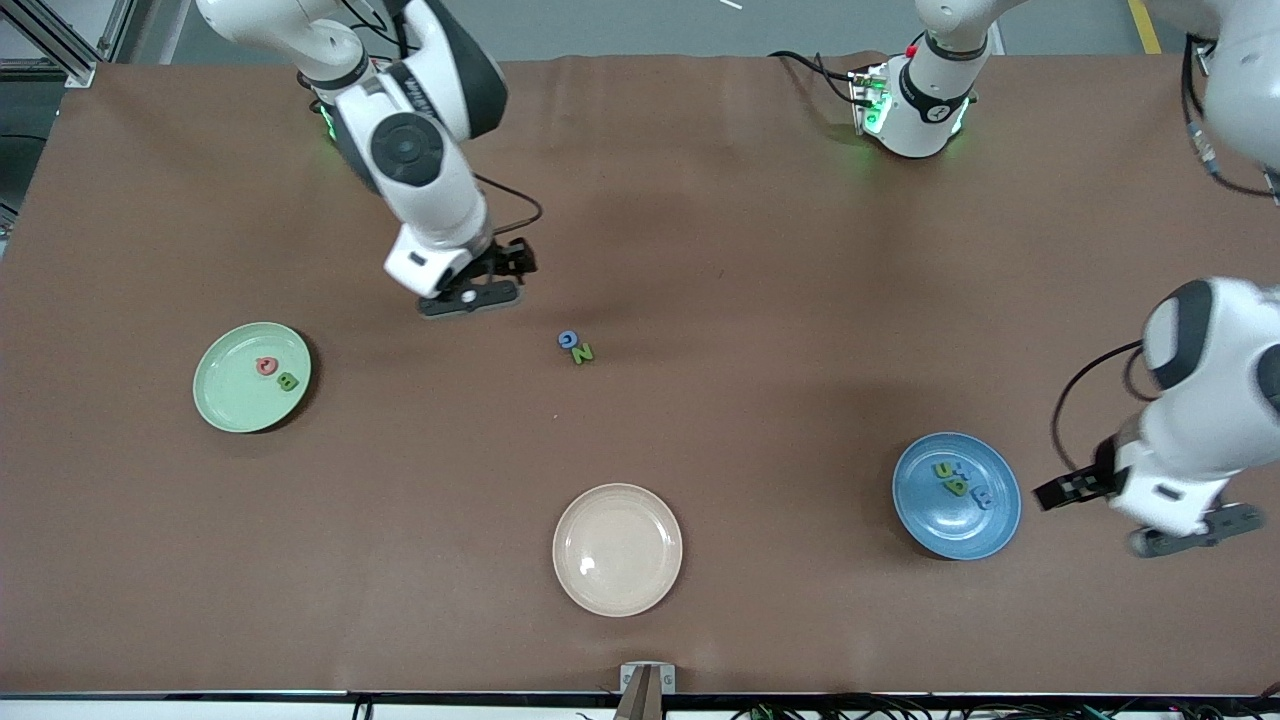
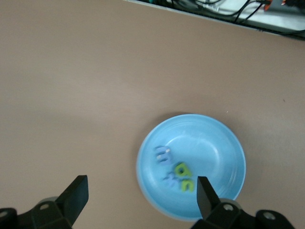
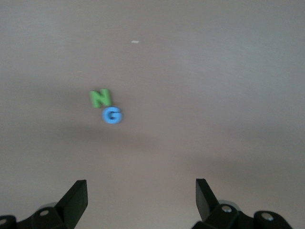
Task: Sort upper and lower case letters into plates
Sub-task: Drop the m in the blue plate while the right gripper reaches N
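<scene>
A blue G [image 1: 568,340] and a green N [image 1: 582,353] lie side by side on the table's middle; the right wrist view shows the G [image 3: 112,115] and the N [image 3: 100,98]. The mint green plate [image 1: 215,400] holds a red letter [image 1: 266,366] and a green B [image 1: 287,381]. The blue plate [image 1: 960,535] holds green letters [image 1: 950,478] and blue letters [image 1: 978,492]; the plate [image 2: 219,143] also shows in the left wrist view. My right gripper [image 1: 505,265] is open and empty over bare table beside G and N [image 3: 141,200]. My left gripper [image 1: 1075,490] is open and empty beside the blue plate [image 2: 142,200].
An empty cream-beige plate [image 1: 617,590] sits near the table's front edge, nearer to the camera than the G and N. The brown table cover runs to the edges on all sides.
</scene>
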`<state>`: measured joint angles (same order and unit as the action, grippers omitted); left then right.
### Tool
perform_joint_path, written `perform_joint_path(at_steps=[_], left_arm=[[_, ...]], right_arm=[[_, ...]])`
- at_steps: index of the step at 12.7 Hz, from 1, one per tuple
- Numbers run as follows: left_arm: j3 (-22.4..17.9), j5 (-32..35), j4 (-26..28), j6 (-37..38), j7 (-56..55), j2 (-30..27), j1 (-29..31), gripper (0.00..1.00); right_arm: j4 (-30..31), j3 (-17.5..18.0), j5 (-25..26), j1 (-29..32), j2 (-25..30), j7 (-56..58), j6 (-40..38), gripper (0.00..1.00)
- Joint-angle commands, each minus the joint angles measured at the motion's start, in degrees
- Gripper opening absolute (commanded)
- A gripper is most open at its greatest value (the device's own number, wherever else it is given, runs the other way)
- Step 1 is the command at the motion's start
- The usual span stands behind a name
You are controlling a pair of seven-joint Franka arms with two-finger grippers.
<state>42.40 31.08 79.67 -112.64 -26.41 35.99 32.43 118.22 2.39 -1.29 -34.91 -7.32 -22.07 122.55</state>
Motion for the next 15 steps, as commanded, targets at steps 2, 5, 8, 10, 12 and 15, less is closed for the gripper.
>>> perform_joint_path(at_steps=[2,5,8,10,12,15], left_arm=[[1.0,-4.2,2.0,7.7,4.4,-10.0,0.8,1.00],[1.3,-8.7,2.1,16.5,9.1,-16.9,0.8,1.00],[1.1,-14.7,2.1,22.7,16.4,-23.3,1.2,1.00],[-0.2,-18.1,2.6,24.7,19.4,-28.0,0.9,1.00],[-6.8,-21.5,2.9,24.9,19.6,-29.9,-4.1,1.00],[-27.3,-28.6,8.4,26.2,20.3,-36.4,-21.0,1.00]], right_arm=[[0.0,-0.8,1.5,-6.4,-6.5,1.7,10.3,1.00],[-3.0,-0.8,2.3,-6.8,-13.2,3.1,15.2,1.00],[-7.1,-0.8,4.2,-6.8,-18.0,3.4,15.4,1.00],[-8.8,-0.8,4.5,-6.8,-21.0,4.2,17.2,1.00],[-9.0,-0.8,4.5,-6.1,-23.1,6.7,19.7,0.99],[-9.0,-1.0,4.5,-5.8,-24.1,8.4,20.1,0.98]])
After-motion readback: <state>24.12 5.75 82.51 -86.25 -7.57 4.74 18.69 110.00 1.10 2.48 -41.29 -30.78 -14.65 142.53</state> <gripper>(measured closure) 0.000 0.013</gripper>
